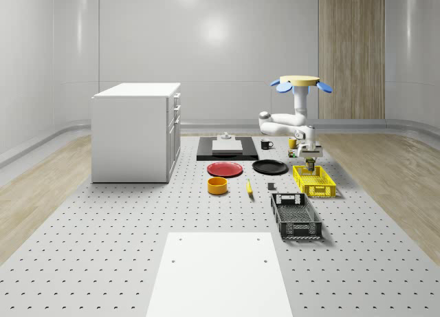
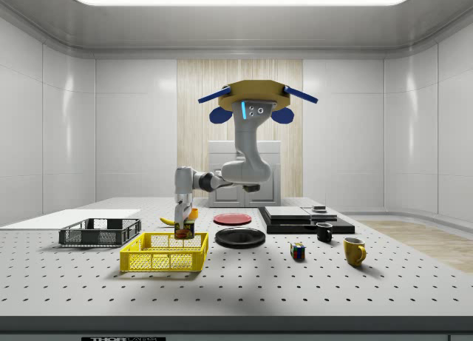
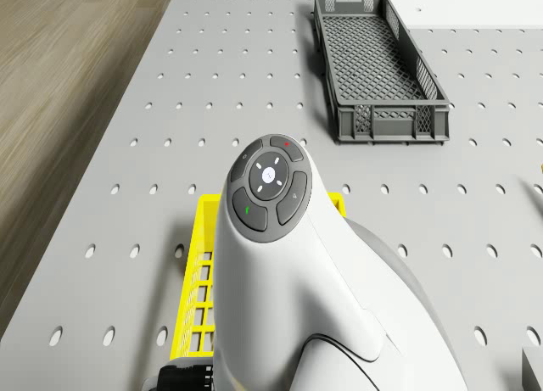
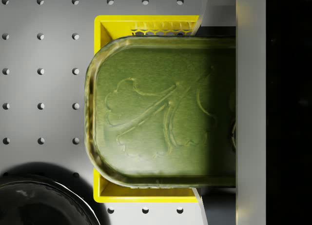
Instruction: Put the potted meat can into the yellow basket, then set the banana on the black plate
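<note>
hovering above the far end of the yellow basket (image 1: 314,180), right of centre in the whole-scene view, the drone (image 1: 301,82) reaches its arm down; the gripper (image 1: 311,161) pinches the potted meat can (image 2: 184,230) just over the basket. the banana (image 1: 249,187) lies mid-frame, near the black plate (image 1: 270,167).

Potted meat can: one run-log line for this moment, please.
drone: hovering beside yellow basket | gripper: shut on potted meat can, over basket's far end | banana: on table, untouched | black plate: bare
</note>
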You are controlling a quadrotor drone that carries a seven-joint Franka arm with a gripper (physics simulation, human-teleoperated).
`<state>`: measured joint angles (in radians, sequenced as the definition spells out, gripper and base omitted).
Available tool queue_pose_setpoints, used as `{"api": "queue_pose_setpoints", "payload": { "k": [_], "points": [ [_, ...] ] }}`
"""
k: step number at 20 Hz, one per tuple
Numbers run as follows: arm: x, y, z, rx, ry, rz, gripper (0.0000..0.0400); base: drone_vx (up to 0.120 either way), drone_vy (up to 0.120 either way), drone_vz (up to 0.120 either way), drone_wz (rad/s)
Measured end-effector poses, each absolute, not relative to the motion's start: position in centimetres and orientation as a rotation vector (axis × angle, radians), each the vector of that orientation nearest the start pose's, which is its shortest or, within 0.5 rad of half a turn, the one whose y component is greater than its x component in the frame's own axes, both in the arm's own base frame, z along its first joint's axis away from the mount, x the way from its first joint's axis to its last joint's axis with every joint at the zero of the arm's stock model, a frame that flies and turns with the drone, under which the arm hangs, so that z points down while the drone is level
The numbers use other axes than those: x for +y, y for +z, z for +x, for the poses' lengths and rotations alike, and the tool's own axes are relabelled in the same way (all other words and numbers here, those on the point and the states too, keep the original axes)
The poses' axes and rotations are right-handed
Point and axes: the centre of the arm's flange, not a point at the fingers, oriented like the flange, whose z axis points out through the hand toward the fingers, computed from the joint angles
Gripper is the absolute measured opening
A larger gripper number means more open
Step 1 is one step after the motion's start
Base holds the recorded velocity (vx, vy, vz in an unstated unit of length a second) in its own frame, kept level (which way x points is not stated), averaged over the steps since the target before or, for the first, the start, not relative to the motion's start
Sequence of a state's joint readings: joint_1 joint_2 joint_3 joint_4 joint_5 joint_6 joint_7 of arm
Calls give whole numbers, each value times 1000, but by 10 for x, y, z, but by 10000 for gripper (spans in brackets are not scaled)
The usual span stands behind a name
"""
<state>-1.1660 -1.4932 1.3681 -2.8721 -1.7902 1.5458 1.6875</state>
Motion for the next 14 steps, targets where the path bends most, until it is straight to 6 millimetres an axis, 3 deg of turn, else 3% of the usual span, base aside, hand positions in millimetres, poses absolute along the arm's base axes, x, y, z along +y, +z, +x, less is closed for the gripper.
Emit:
{"api": "queue_pose_setpoints", "payload": {
  "k": [3, 7, 14],
  "points": [
    [0, 491, 307, 3, 785, -5, 288, 120, 0, -120, 0],
    [0, 491, 307, 3, 785, -5, 288, 110, 0, 0, 0],
    [0, 512, 307, 2, 786, -4, 287, 0, 0, 0, 0]
  ]
}}
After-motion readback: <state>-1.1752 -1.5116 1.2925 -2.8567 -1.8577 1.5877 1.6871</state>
